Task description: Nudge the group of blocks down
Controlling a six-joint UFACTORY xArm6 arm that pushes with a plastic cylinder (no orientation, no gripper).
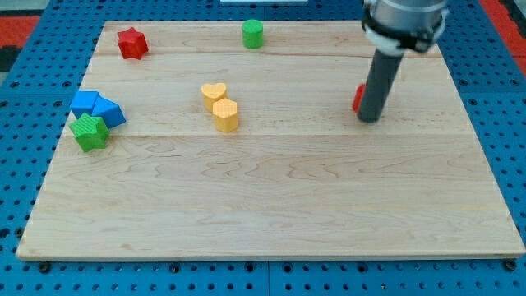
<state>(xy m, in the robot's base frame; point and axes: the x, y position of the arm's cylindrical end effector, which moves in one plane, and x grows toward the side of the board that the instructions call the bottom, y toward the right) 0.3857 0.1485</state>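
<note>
The near half of the wooden tabletop carried no blocks. Toward the view's left edge sat a cluster of three: the green star block lay nearest, touching the blue triangular block just above it to the right, and the blue cube-like block pressed against both from behind. Near the middle, the yellow hexagonal block touched the yellow heart block directly behind it. My tool had no jaws to spread or press together; it was a plain dark rod, and my tip rested on the tabletop at the view's right, well apart from both groups. A red block, its shape mostly hidden, sat just beside the rod on the rod's left. Farthest back, the red star block stood at the view's upper left and the green cylinder block near the top centre.
</note>
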